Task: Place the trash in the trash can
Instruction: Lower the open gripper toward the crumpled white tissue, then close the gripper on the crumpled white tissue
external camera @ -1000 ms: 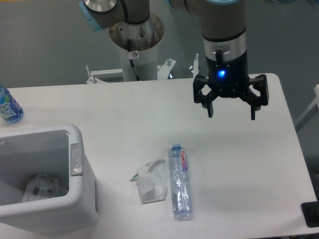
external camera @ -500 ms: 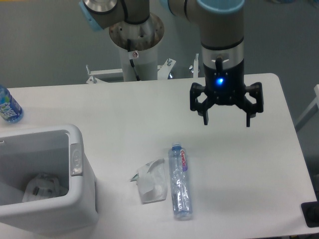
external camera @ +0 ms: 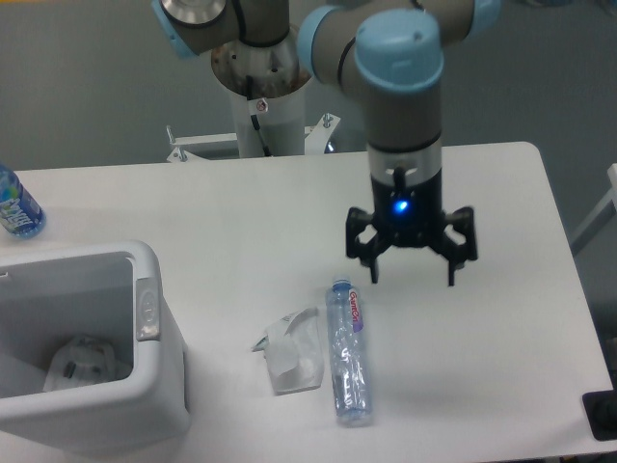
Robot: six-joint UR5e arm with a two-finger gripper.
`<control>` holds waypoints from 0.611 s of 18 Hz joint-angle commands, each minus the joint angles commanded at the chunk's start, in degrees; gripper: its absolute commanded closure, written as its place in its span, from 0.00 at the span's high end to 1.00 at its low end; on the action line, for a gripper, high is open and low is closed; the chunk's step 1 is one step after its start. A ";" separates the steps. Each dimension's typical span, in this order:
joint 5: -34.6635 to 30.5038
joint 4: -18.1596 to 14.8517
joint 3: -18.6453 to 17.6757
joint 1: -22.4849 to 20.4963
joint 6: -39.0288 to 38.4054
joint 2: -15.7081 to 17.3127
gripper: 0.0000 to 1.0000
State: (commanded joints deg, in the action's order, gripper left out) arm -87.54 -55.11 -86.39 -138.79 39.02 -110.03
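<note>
Since 1 second ago, the tool is moving down-left, fingers spread and carrying nothing, nearing the crushed bottle; bottle and wrapper are lying on the desk, outside the trash can.

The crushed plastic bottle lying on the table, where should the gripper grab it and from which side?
Probably from above, at mid-body. The crushed plastic bottle lies flat, so the open gripper should straddle its narrow width, one finger between it and the crumpled wrapper.

The gripper came down and moved left from the counter's right edge, toward the crushed bottle.
</note>
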 joint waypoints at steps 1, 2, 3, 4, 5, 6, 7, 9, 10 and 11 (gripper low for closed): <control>-0.17 0.00 -0.70 1.05 0.09 -1.23 1.00; -0.18 0.44 -1.49 1.85 0.35 -2.63 1.00; 0.09 0.70 -1.50 2.38 0.44 -3.87 1.00; 1.31 0.88 -1.50 2.82 0.61 -4.92 1.00; 3.93 0.97 -1.50 2.91 1.31 -6.06 1.00; 6.39 0.97 -1.67 2.91 1.75 -6.86 1.00; 7.46 1.14 -2.55 3.00 1.84 -7.56 1.00; 7.56 1.14 -2.82 3.52 1.76 -8.88 1.00; 7.56 1.06 -2.82 3.79 1.67 -9.24 1.00; 7.56 1.05 -2.90 3.79 1.41 -9.33 1.00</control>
State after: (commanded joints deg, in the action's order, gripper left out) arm -79.98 -54.05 -89.30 -135.00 40.43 -119.35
